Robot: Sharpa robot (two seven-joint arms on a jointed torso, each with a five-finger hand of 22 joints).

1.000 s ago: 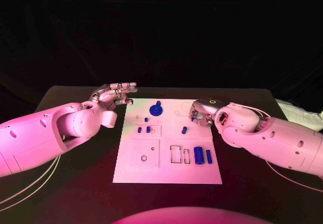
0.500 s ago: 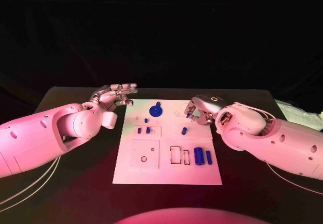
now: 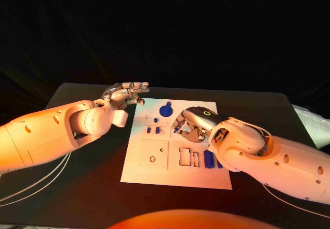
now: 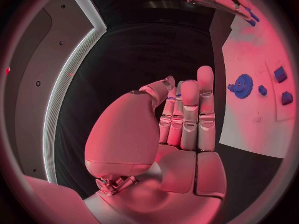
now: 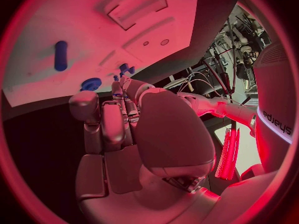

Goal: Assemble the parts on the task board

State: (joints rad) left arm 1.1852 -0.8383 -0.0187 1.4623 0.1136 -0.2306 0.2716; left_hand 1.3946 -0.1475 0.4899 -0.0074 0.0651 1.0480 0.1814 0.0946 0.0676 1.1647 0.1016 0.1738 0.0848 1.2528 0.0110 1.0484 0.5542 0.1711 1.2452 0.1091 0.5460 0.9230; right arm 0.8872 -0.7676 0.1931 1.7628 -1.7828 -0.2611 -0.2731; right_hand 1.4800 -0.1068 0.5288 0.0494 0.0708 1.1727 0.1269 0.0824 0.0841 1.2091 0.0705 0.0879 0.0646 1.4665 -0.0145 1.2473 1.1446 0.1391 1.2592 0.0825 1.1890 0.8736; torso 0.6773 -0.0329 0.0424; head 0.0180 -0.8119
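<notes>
The white task board [image 3: 155,169] lies mid-table. A blue gear [image 3: 166,110] stands at its far end, also seen as a gear [image 4: 241,86] from the left wrist. Two small blue pieces [image 3: 152,130] sit left of centre. A blue cylinder [image 3: 208,159] lies near my right forearm. My right hand [image 3: 191,128] hovers over the board's middle and pinches a small blue part [image 4: 249,21] at its fingertips. My left hand [image 3: 127,94] floats off the board's far left corner, fingers straight and together, holding nothing. A blue peg [image 5: 60,55] stands on the board [image 5: 62,20].
Rectangular slots [image 3: 184,156] and a square recess [image 3: 152,155] mark the board's near half. My right forearm [image 3: 275,157] covers the board's right edge. White cables [image 3: 38,183] trail over the black table [image 3: 89,191] at the near left.
The camera has shifted. Relative to the board, my right hand has carried the small blue part from the far right area toward the middle. My left hand has kept its place.
</notes>
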